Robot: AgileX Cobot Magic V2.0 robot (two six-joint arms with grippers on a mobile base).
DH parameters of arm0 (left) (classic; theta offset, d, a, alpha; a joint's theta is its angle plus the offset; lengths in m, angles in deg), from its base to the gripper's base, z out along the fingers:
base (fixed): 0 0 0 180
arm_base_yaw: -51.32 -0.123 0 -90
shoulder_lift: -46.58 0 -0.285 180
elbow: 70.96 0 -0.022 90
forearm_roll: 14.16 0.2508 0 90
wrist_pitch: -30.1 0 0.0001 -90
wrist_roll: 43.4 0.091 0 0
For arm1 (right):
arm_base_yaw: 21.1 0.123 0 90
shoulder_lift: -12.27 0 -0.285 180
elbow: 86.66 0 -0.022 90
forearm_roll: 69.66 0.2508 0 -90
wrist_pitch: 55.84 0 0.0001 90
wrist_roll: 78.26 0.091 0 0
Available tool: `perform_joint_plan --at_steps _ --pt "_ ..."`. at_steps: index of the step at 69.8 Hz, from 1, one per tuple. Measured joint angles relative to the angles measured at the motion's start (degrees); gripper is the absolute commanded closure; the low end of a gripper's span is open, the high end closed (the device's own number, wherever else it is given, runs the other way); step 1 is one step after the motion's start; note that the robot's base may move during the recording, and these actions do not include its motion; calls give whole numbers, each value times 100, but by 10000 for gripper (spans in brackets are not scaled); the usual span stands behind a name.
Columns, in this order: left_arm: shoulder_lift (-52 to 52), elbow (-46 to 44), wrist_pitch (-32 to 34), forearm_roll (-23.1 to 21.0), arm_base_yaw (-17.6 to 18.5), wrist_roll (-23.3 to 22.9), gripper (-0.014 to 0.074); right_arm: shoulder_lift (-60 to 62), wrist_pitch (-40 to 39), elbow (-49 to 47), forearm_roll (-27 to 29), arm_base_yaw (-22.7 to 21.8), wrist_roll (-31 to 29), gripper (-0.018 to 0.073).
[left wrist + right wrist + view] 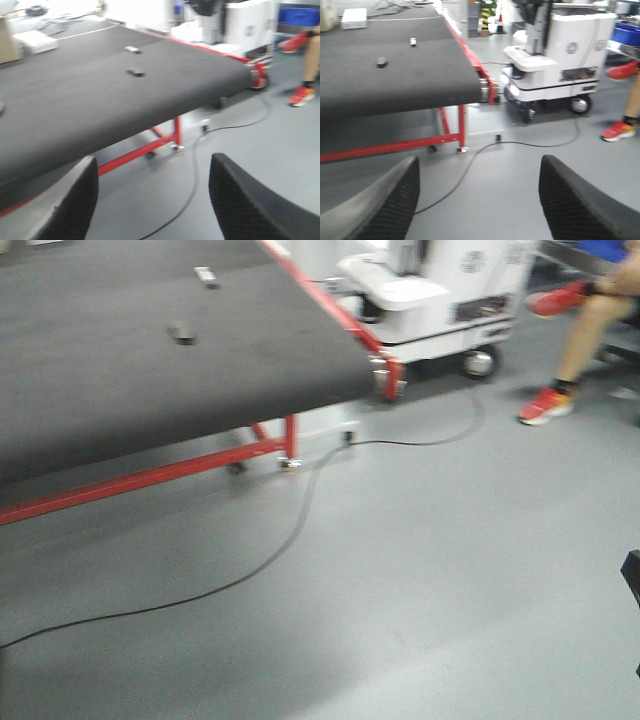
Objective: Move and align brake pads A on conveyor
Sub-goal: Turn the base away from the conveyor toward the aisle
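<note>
Faintly, 1 small dark brake pad (182,332) dots the conveyor (100,400); left hand (154,200), right hand (479,200) wide.

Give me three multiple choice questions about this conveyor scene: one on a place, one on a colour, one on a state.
1. Where is the dark brake pad?
A. on the conveyor belt
B. on the floor
C. in a gripper

2. What colour is the conveyor's frame?
A. blue
B. red
C. yellow

3. How are the left gripper and right gripper?
A. both shut
B. left shut on a pad
C. both open and empty

Answers:
1 A, the pad lies on the belt, near a paler piece.
2 B, the legs and rails are red.
3 C, each wrist view shows wide-apart jaws holding nothing.
</note>
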Motion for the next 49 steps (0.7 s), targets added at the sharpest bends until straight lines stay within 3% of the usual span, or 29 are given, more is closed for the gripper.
perform_joint_plan --at_steps 49 --pt "0 0 0 0 0 0 127 0 0 0 0 0 0 65"
